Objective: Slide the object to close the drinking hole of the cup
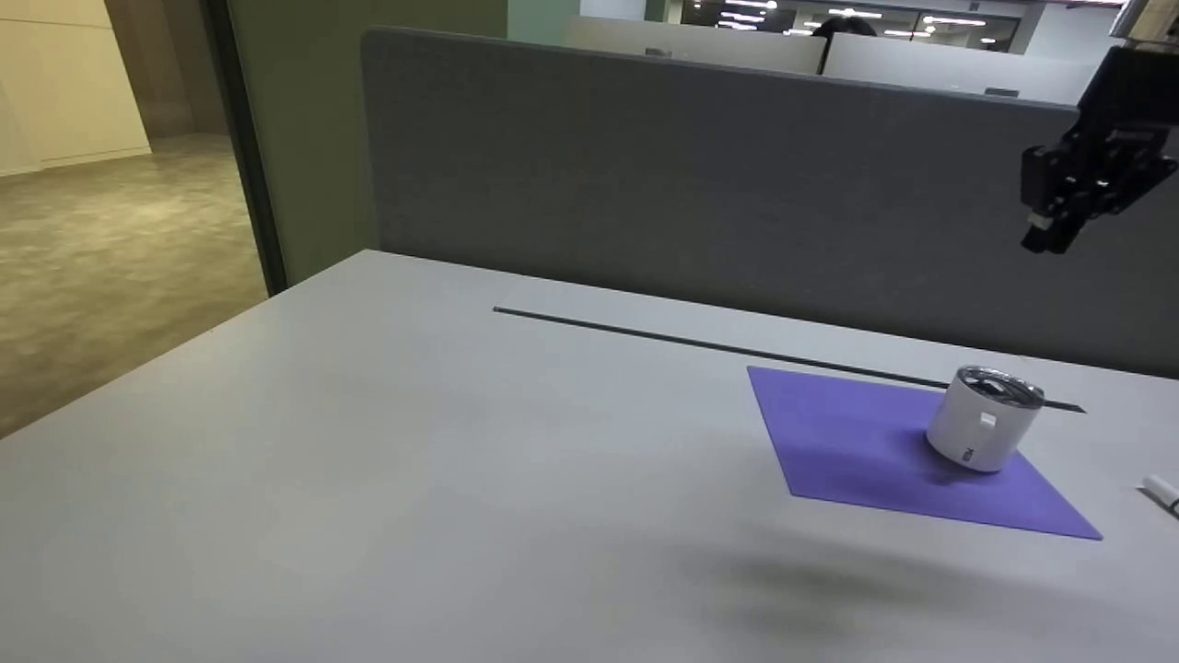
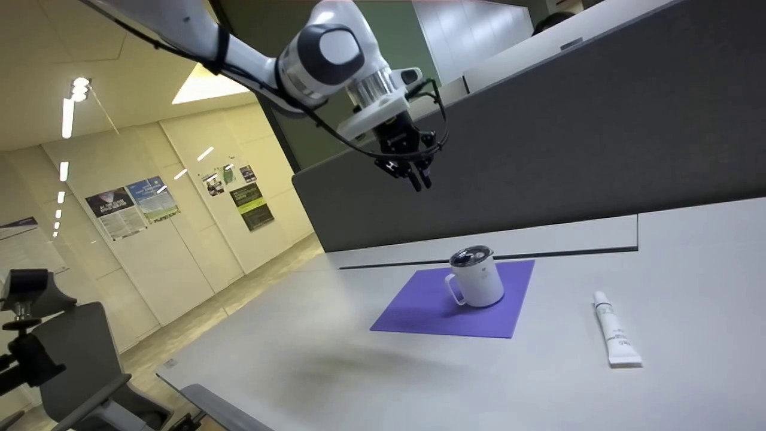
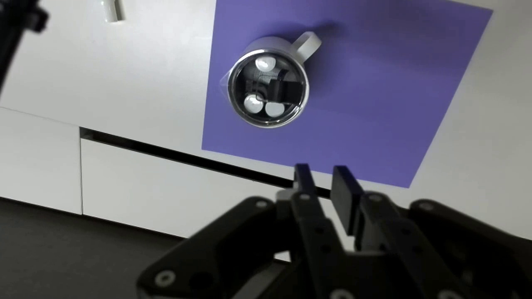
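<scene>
Cup (image 3: pixel 272 83) lies at eleven o'clock from the tips of the gripper (image 3: pixel 322 171), taking twelve as the top of the wrist view; the two are well apart. It stands upright on the mat (image 3: pixel 386 108), handle (image 3: pixel 309 45) toward half past one. The fingers (image 3: pixel 346 195) stand a narrow gap apart with nothing between them.

In an exterior view the gripper (image 2: pixel 421 184) hangs well above the table (image 2: pixel 538 365), with the cup below it at five o'clock, so the coming move should be both a descent and a shift across, not a straight drop.

On the lid (image 3: pixel 267 118), a dark tab (image 3: pixel 286 91) reaches from near the centre toward three o'clock; I take it for the slider. Its long axis seems to run from nine to three, roughly the line along which the fingers part. A push along that line looks called for, with a fingertip against one end of the tab. Which end is the closing side I cannot tell: bright patches leave the drinking hole unclear. Pushing off that line would likely drag the cup over the mat.
</scene>
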`<state>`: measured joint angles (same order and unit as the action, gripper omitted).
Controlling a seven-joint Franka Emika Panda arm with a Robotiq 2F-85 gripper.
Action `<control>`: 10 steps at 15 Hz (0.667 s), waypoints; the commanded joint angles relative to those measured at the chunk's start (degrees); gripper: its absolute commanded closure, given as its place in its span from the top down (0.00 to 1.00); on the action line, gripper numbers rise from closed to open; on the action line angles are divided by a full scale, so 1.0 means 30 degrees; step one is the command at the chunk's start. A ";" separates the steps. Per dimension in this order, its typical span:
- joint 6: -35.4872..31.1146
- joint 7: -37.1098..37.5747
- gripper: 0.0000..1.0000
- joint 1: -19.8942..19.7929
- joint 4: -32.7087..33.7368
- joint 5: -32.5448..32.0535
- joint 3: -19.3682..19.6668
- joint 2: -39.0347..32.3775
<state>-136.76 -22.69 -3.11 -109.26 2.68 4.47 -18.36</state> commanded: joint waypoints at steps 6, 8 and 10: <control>0.2338 0.0254 0.01 -0.1079 0.4086 -0.0101 -0.0907 -0.2882; 0.2417 0.0257 0.01 -0.1074 0.4170 -0.0097 -0.0925 -0.2879; 0.2427 0.0259 0.01 -0.1071 0.4179 -0.0094 -0.0938 -0.2880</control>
<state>-129.63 -22.42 -5.12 -96.84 3.23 3.04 -27.03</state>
